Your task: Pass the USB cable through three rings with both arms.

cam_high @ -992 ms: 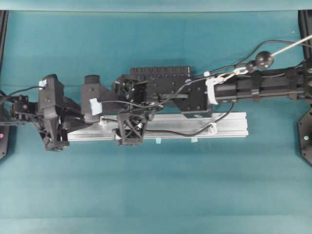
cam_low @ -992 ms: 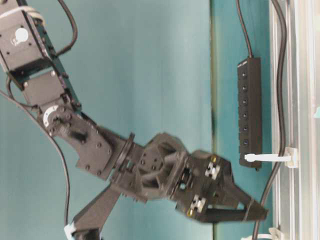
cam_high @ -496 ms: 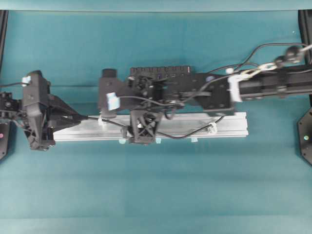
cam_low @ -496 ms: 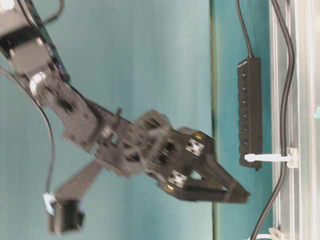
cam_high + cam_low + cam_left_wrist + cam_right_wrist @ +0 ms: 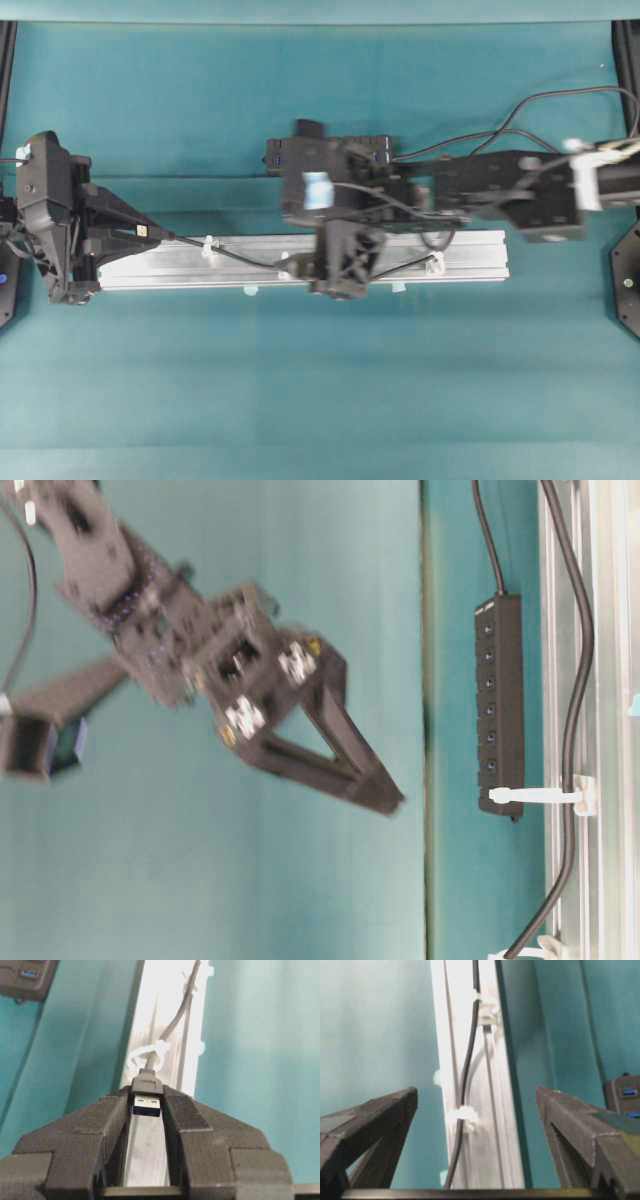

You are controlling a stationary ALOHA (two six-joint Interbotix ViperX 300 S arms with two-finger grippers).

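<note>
My left gripper [image 5: 152,238] is shut on the USB cable's plug [image 5: 147,1105] above the left end of the silver rail [image 5: 470,250]. From the plug, the USB cable [image 5: 240,257] runs along the rail through three whitish rings [image 5: 209,246] [image 5: 288,266] [image 5: 435,263]. The left wrist view shows the nearest ring [image 5: 147,1057] right behind the plug. My right gripper [image 5: 340,270] hangs open above the middle of the rail and holds nothing. In its wrist view the cable [image 5: 467,1070] threads two rings [image 5: 462,1117] [image 5: 485,1007] between the wide fingers [image 5: 385,1115].
A black USB hub [image 5: 330,152] lies behind the rail, partly under the right arm. It is also in the table-level view as a hub [image 5: 500,705] beside the rail. Small pale-blue tape tabs [image 5: 250,291] sit along the rail's front edge. Teal cloth covers the table.
My left gripper has pulled left with the plug, drawing the cable along the rail. The right arm has drawn back to the right and its open gripper has risen.
</note>
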